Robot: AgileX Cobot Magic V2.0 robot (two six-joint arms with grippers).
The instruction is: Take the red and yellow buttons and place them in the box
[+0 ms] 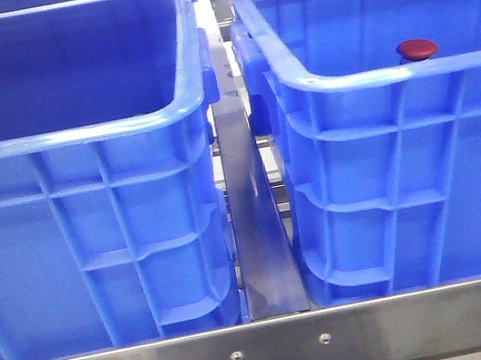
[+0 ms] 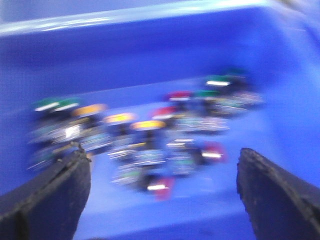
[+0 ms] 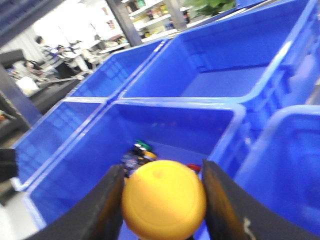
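Front view: two blue crates side by side on a steel-edged frame. Left crate point(image 1: 77, 138), right crate point(image 1: 371, 75). A red button point(image 1: 417, 49) shows just above the near rim of the right crate, inside it by the look of it; whether it rests on something hidden below the rim, I cannot tell. No arm or gripper visible here.

Left wrist view: heavily blurred. Left gripper point(image 2: 162, 200) has its fingers point(image 2: 50, 195) spread wide with nothing between them. It hangs over a pile of buttons point(image 2: 145, 140) on a blue crate floor, with red, yellow and green caps among them. The pile lies ahead of and between the fingers. Individual caps are too smeared to sort out.

Right wrist view: right gripper point(image 3: 162, 200) is clamped on a yellow button point(image 3: 163, 199), domed cap facing the camera, one finger on each side. Beyond it a blue crate point(image 3: 225, 115) holds a small cluster of buttons at its bottom. More blue crates lie around.

Judgement: yellow is in hand on the right arm, so the relation that matters is the right gripper to the target box. Which crate that is, I cannot fix from these views.
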